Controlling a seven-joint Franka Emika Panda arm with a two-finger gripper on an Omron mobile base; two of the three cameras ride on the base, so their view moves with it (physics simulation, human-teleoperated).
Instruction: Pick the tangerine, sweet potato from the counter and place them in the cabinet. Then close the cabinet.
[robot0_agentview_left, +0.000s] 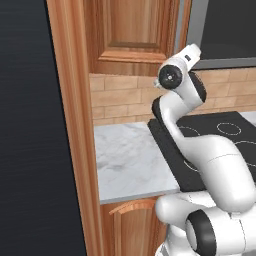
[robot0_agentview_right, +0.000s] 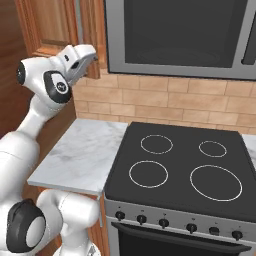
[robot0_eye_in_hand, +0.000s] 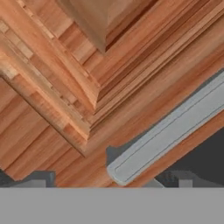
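Note:
The cabinet (robot0_agentview_left: 129, 31) of reddish-brown wood hangs above the counter (robot0_agentview_left: 131, 159). My hand is raised against its door in both base views. In the hand view the raised-panel door (robot0_eye_in_hand: 65, 78) is very close, and its grey bar handle (robot0_eye_in_hand: 168, 133) runs diagonally from lower middle to the right edge. My gripper (robot0_eye_in_hand: 107, 179) is open, its two dark fingertips (robot0_eye_in_hand: 34, 177) far apart at the bottom, with the handle's lower end between them and nothing held. The tangerine and the sweet potato are out of view. From the right base view the hand (robot0_agentview_right: 80, 57) points at the door's lower edge.
A black stovetop (robot0_agentview_right: 185, 165) with white rings adjoins the marble counter (robot0_agentview_right: 82, 150) on the right, below a microwave (robot0_agentview_right: 180, 32). A tall wooden panel (robot0_agentview_left: 75, 125) and a dark surface bound the counter on the left. A brick backsplash runs behind.

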